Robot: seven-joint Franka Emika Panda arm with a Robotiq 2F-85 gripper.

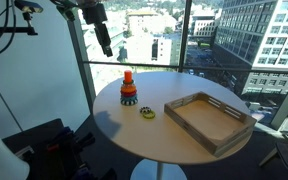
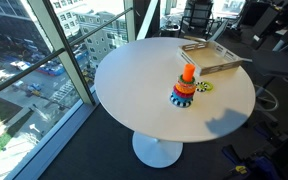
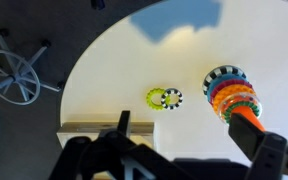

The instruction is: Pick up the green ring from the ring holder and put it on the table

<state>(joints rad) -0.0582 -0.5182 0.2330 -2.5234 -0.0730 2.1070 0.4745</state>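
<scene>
The ring holder (image 1: 128,92) stands on the round pale table (image 1: 179,88) with its orange peg upright and several coloured rings stacked on it. It shows in both exterior views (image 2: 185,90) and in the wrist view (image 3: 232,92). The green ring (image 3: 250,106) sits high on the stack, round the peg. My gripper (image 1: 106,46) hangs well above the table, away from the holder. In the wrist view its fingers (image 3: 194,150) are wide apart and hold nothing.
A paler yellowish ring (image 3: 158,98) and a black-and-white ring (image 3: 173,98) lie touching on the table beside the holder. A wooden tray (image 1: 210,120) sits on the table's other side. Floor-to-ceiling windows stand behind the table. A chair base (image 3: 14,75) is on the floor.
</scene>
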